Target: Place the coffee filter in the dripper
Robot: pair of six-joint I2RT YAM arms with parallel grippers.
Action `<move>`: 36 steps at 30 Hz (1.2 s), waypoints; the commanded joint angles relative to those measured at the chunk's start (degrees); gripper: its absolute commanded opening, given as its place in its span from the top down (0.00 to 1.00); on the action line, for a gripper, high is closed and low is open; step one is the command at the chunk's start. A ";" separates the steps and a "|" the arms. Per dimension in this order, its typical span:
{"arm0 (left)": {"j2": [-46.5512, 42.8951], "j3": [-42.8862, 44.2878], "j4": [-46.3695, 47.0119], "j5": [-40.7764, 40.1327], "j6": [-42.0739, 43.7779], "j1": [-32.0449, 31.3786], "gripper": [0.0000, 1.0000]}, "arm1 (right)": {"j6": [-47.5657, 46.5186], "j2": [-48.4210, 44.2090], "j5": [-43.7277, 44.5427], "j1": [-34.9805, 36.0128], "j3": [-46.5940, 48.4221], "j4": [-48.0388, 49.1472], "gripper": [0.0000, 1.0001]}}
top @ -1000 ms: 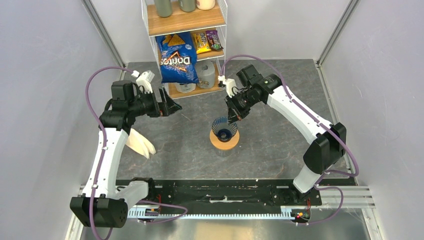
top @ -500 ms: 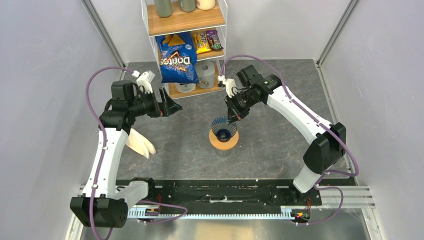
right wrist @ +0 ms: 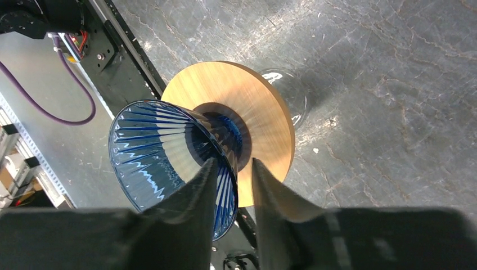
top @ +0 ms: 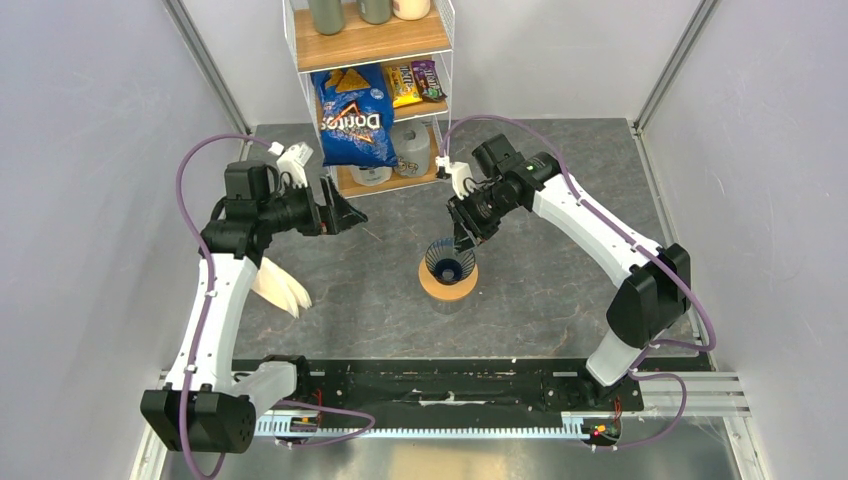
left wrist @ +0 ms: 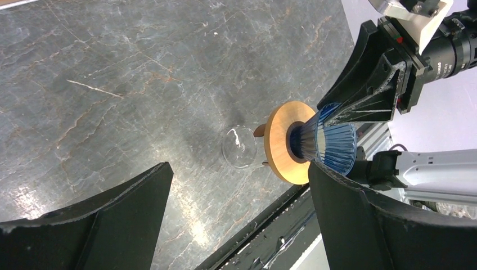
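The dark blue ribbed dripper (top: 447,258) sits in a flat wooden ring (top: 448,285) on a clear glass cup (left wrist: 239,149) at the table's middle. It also shows in the left wrist view (left wrist: 332,146) and the right wrist view (right wrist: 152,146). My right gripper (top: 462,238) straddles the dripper's far rim, one finger inside and one outside, jaws narrowly apart (right wrist: 233,163) with a sliver of gap beside the wall. My left gripper (top: 345,213) is wide open and empty (left wrist: 237,169), left of the dripper. No single white coffee filter shows.
A fanned bundle of cream paper filters (top: 283,290) lies by the left arm. A wire shelf (top: 370,60) at the back holds a Doritos bag (top: 352,115), snacks and a jug. The black rail (top: 430,385) runs along the near edge.
My right gripper has stayed at the dripper's rim. The left wrist has barely moved. The dripper has not moved.
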 commanded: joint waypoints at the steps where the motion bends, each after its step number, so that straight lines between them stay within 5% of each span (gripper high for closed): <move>1: 0.06 -0.59 0.30 4.75 -0.15 -0.05 0.02 | 0.64 -1.73 0.16 0.16 1.40 1.40 0.58; 8: 2.07 1.15 -1.16 8.95 0.75 -7.04 0.02 | 0.99 -5.37 0.45 -1.18 4.26 -2.87 0.42; 19: 10.24 3.73 -2.87 9.59 -0.34 -20.96 0.26 | 2.65 -11.06 -8.63 -5.31 -5.26 -5.63 0.48; 36: 20.32 7.30 0.03 9.63 -5.27 -25.13 0.50 | 4.14 -6.63 -9.87 -5.39 -3.53 -3.66 0.56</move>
